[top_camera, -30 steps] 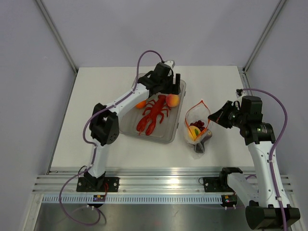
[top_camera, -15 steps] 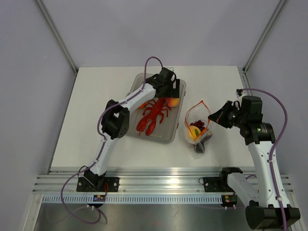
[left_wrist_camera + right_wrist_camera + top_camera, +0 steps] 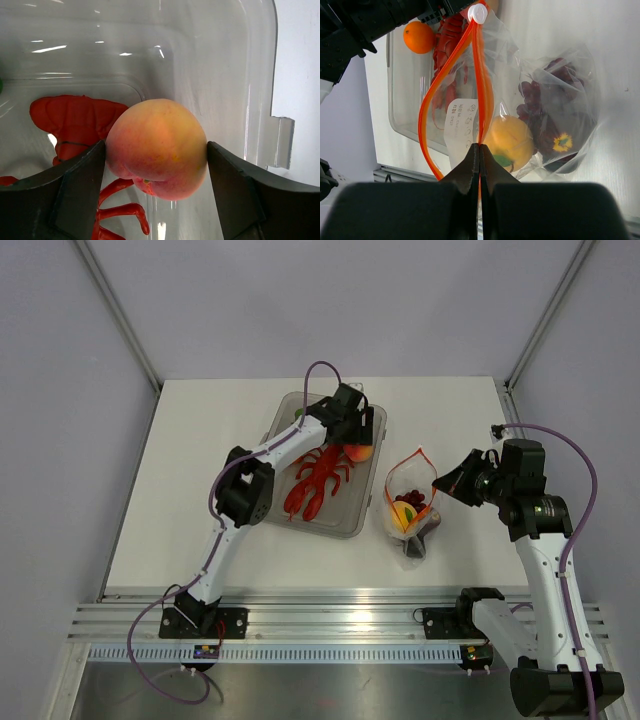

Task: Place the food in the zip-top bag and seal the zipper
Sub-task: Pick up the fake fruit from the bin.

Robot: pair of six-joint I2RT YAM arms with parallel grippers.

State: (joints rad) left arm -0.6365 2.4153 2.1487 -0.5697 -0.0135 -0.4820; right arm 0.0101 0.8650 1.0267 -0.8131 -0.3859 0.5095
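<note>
Inside the tray, the left gripper clamps the peach, with the lobster just beside it. Right of the tray, the right gripper pinches the zip-top bag by its zipper.

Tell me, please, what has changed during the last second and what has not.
The left gripper came down into the tray and now clamps the peach. The right gripper stays shut on the zipper; zip-top bag and lobster lie as before.
</note>
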